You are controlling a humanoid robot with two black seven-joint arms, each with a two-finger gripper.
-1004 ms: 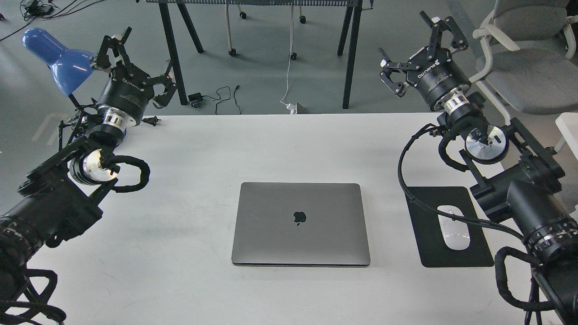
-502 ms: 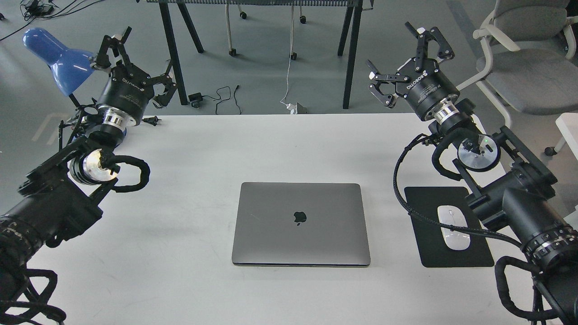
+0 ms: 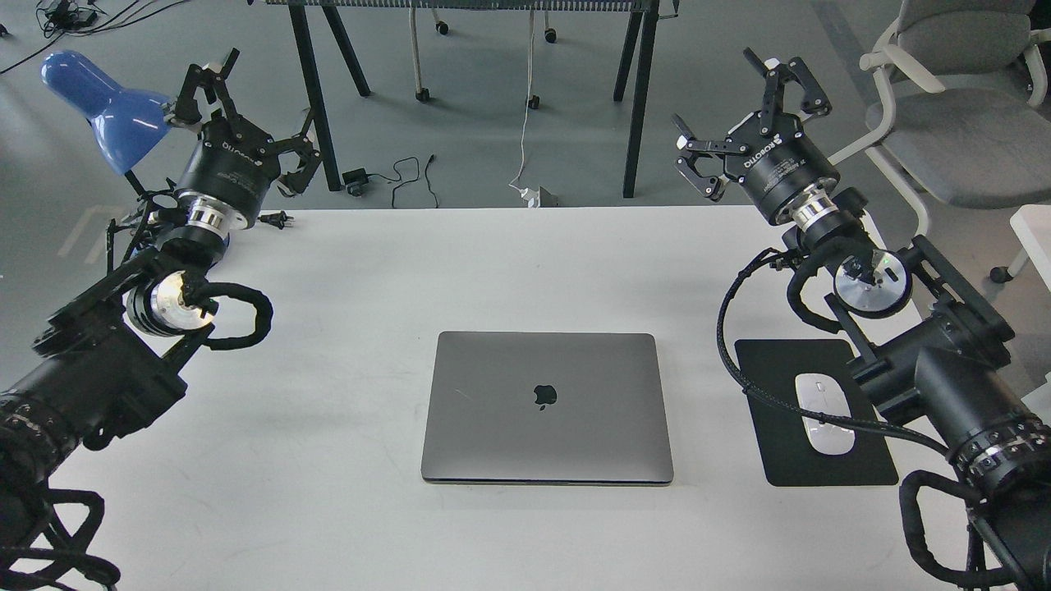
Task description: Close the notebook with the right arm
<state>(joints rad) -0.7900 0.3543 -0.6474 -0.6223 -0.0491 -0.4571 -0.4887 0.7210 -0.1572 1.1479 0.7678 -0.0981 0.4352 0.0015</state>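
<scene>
**Technician A:** Report the work surface and the largest item on it.

**Technician B:** The white desk (image 3: 345, 271) fills most of the view. The notebook (image 3: 546, 407) lies flat on it, just below centre, lid down with the dark logo facing up. Nothing touches it.

**Technician A:** Arm positions?

**Technician B:** The right arm (image 3: 928, 369) enters from 4 o'clock and rises toward 2 o'clock. The left arm (image 3: 98, 361) enters from 8 o'clock and rises toward 10 o'clock. Both are well apart from the notebook.

**Technician A:** Items at 3 o'clock of the notebook?

**Technician B:** A black mouse pad (image 3: 821, 460) lies flat on the desk, partly covered by the right arm. A white mouse (image 3: 823, 413) rests on it, with the arm's cable loom crossing over it.

**Technician A:** Item at 10 o'clock?

**Technician B:** A blue lamp (image 3: 103, 103) stands just beside the left gripper (image 3: 246, 115).

**Technician A:** Gripper states?

**Technician B:** The right gripper (image 3: 751, 107) is raised past the far desk edge, fingers spread wide, holding nothing. The left gripper also has its fingers spread, holding nothing.
</scene>
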